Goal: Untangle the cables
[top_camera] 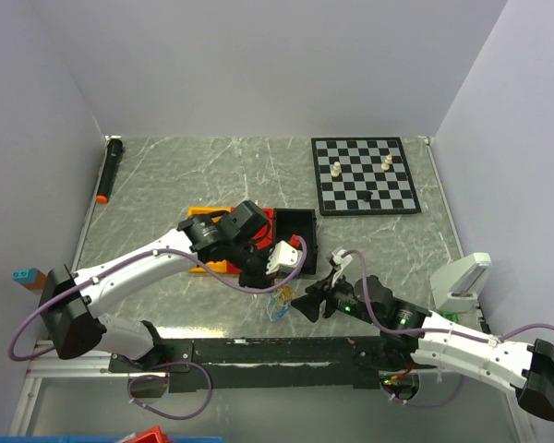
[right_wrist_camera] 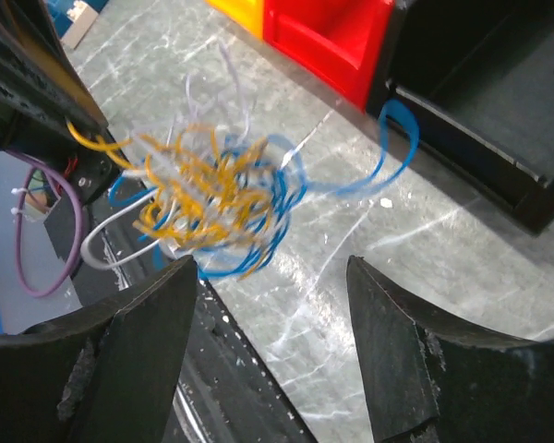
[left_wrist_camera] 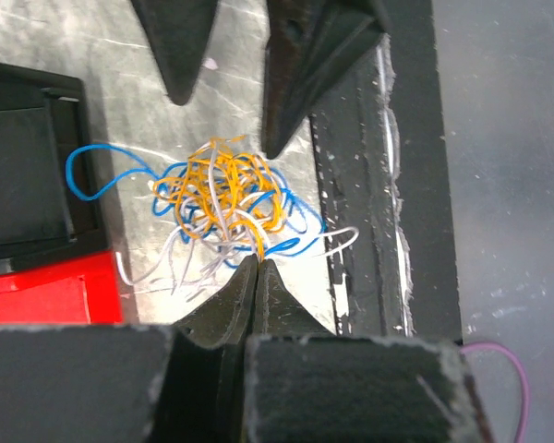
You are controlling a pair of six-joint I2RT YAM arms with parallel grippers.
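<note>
Pinching: the left end effector (left_wrist_camera: 258, 263) has its two fingers pressed together on a few strands at the near edge of the cables (left_wrist_camera: 223, 196); in the right wrist view an orange strand runs into its tips
Right end effector (right_wrist_camera: 272, 268): fingers spread wide apart and holding nothing, with the tips just beside the clump on the side opposite the left one
Cables: one tangled clump of blue, orange and white wires, with orange curls packed in the middle and blue loops and white ends sticking out around it
Where the cables are: over the front part of the desk (top_camera: 212, 175), between the two end effectors and next to the black strip (left_wrist_camera: 411, 185) along the front edge; I cannot tell whether the clump rests on the surface or is lifted a little
Blue loop: one long loop reaches out of the clump toward the black bin (right_wrist_camera: 480, 101)
Bins: the black bin, red bin (right_wrist_camera: 332, 46) and yellow bin (top_camera: 201, 214) stand side by side just behind the clump
Chessboard (top_camera: 365, 175): lies at the far right of the desk, well apart from the cables, with a few small pieces on it
Stick (top_camera: 109, 171): black with an orange tip, lying along the far left edge of the desk
</note>
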